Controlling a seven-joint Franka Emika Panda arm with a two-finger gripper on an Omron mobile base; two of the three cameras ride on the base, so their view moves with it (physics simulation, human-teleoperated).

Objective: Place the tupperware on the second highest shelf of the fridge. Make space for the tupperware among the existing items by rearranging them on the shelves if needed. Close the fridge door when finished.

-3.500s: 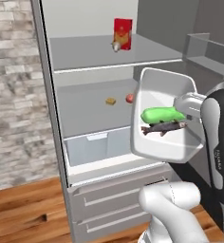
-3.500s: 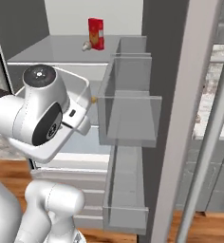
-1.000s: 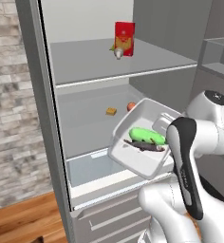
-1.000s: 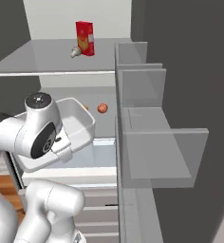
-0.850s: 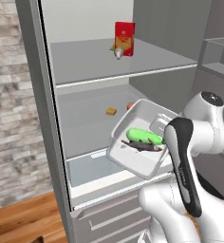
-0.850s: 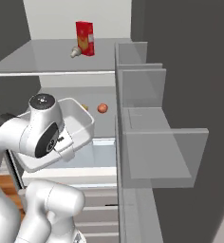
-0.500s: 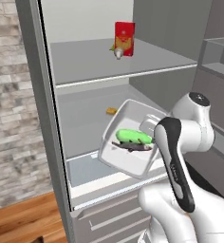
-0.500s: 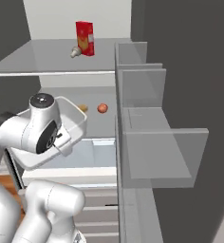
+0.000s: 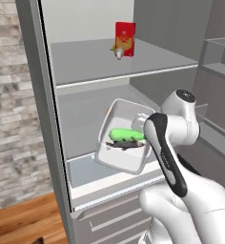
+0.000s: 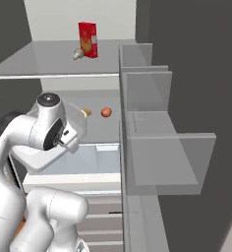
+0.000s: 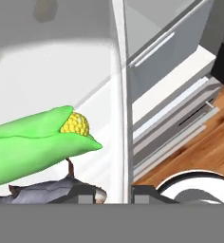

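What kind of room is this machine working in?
Most likely a kitchen, computer-rendered: an open fridge with shelves, a red carton on the upper one, a brick wall beside it and wooden flooring below.

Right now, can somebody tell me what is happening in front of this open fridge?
The white robot arm holds a white rectangular tupperware tray by its rim, the gripper shut on it, tilted in front of the open grey fridge. Inside the tray lie a green-husked corn cob and a dark grey piece of food. On the second highest shelf sit a small orange-brown lump and a small red round fruit. A red carton stands on the shelf above.
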